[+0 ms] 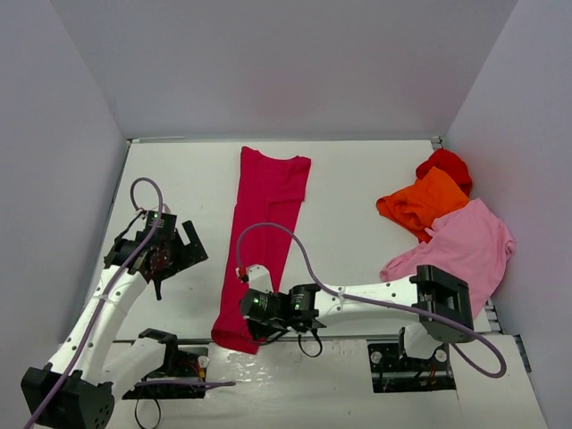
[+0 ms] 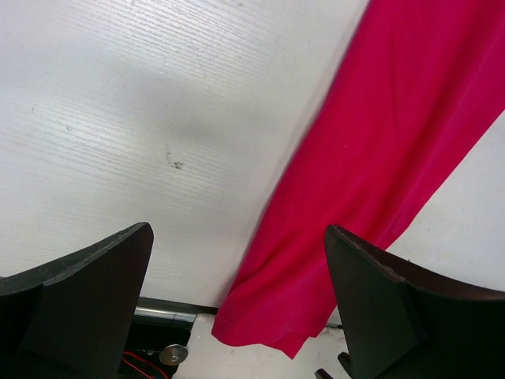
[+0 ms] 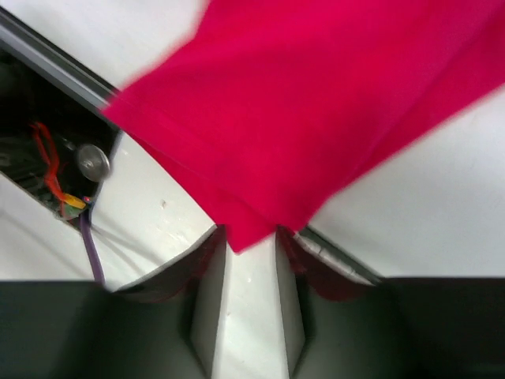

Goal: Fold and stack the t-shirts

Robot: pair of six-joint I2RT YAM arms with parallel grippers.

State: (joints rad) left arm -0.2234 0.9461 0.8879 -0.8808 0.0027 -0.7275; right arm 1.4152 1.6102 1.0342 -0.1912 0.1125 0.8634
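The raspberry-red shirt (image 1: 268,228), soft matte cloth folded into a long narrow strip, runs from near the far edge of the white grained surface (image 1: 179,179) to its near edge. The right tool (image 3: 251,237) is narrowly parted at the strip's near corner and does not pinch it. The left tool (image 2: 238,230) is wide apart and holds nothing. The orange shirt (image 1: 427,204), bright red shirt (image 1: 447,165) and pale pink shirt (image 1: 469,246) lie crumpled by the right edge.

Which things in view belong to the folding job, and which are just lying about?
Job in hand:
raspberry-red t-shirt, laid out long at the centre

Not part of it:
orange t-shirt
bright red t-shirt
pale pink t-shirt
purple cables
white enclosure walls
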